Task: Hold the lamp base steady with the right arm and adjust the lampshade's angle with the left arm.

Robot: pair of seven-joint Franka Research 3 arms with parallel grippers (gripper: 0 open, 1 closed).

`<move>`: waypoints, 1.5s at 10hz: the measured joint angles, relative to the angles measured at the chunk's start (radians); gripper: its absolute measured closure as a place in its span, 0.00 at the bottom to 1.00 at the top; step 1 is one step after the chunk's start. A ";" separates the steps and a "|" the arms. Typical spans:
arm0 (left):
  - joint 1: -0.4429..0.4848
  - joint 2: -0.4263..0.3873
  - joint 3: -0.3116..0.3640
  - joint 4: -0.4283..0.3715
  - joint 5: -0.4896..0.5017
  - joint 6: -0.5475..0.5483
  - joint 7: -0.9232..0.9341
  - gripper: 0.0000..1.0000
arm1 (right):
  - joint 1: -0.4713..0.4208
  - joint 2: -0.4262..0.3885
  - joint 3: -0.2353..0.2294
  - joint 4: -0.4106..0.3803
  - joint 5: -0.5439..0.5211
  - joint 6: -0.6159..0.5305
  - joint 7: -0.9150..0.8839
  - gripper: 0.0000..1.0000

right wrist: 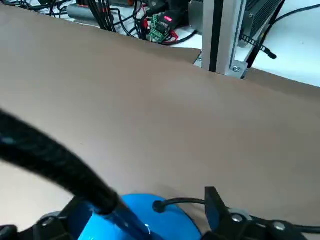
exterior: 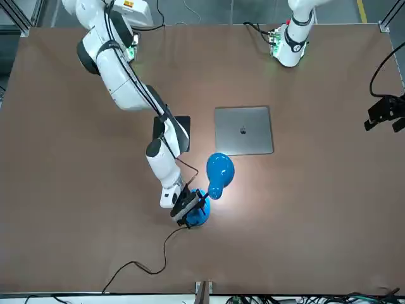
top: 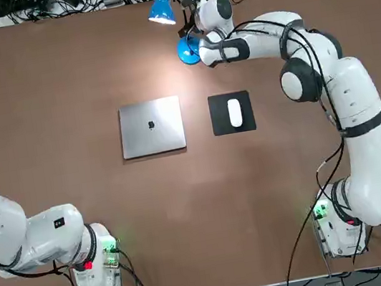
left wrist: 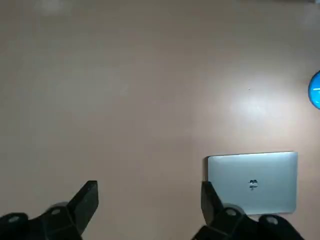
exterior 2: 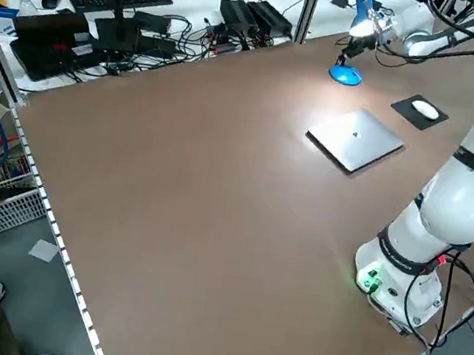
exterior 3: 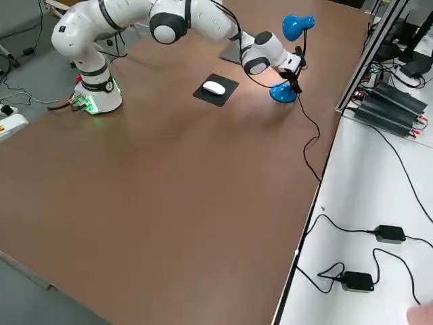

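Near edge: two white jointed robot arms, the left arm (top: 46,238) and the right arm (top: 357,95), one base each side.

Mid-table: one closed silver metal laptop (top: 152,127); right of it, one black rectangular mouse pad (top: 220,124) with one white mouse (top: 235,113). Left gripper (left wrist: 149,185), black, two-fingered, is out at the scene's left, well apart from the lamp; pincers apart, nothing between them.

Far side, right of the laptop: one lamp. Its glossy bright-blue round base (top: 189,50) sits on the table. Right gripper (right wrist: 144,196), also black and two-fingered, is low over it, pincers apart on either side of the thin black neck (right wrist: 60,165); no clamp seen. Farthest: one bright-blue cone lampshade (top: 162,2), left of the base, lit, mouth toward the near side.

Progress, my judgement: early. Right arm is in place at the base; it has no firm hold. Left arm has yet to reach the shade and set its angle.
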 joint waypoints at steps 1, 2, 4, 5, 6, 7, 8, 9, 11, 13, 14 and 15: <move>-0.050 -0.009 0.058 -0.004 0.000 -0.001 0.007 0.04 | -0.001 -0.023 -0.002 -0.037 0.000 0.000 0.001 0.00; -0.083 -0.019 0.098 -0.005 0.003 -0.007 0.007 0.01 | -0.002 -0.059 -0.005 -0.090 0.000 0.001 0.002 0.00; -0.094 -0.032 0.123 -0.010 0.008 -0.030 -0.034 0.02 | -0.014 -0.157 -0.010 -0.224 0.000 0.002 0.005 0.00; -0.094 -0.034 0.124 -0.017 0.010 -0.030 -0.046 0.02 | -0.028 -0.215 -0.013 -0.296 0.000 0.007 0.005 0.00; -0.095 -0.034 0.122 -0.021 0.010 -0.029 -0.054 0.02 | -0.050 -0.281 -0.015 -0.370 0.001 0.016 0.005 0.00; -0.097 -0.034 0.115 -0.025 0.010 -0.026 -0.061 0.02 | -0.081 -0.354 -0.016 -0.444 0.001 0.017 0.006 0.00; -0.097 -0.034 0.105 -0.030 0.010 -0.021 -0.072 0.02 | -0.117 -0.435 -0.017 -0.521 0.001 0.008 0.008 0.00; -0.098 -0.034 0.102 -0.034 0.010 -0.016 -0.095 0.02 | -0.155 -0.520 -0.016 -0.589 0.001 -0.037 0.009 0.00; -0.090 -0.034 0.105 -0.044 0.010 -0.004 -0.129 0.02 | -0.220 -0.719 -0.018 -0.652 0.042 -0.316 0.018 0.00; -0.082 -0.034 0.107 -0.059 0.010 0.005 -0.130 0.02 | -0.235 -0.942 -0.060 -0.657 0.137 -0.698 0.028 0.00; -0.079 -0.034 0.108 -0.063 0.010 0.005 -0.128 0.02 | -0.236 -1.033 -0.110 -0.662 0.144 -0.846 0.037 0.00; -0.077 -0.034 0.108 -0.065 0.010 0.006 -0.127 0.02 | -0.239 -1.105 -0.166 -0.665 0.147 -0.964 0.051 0.00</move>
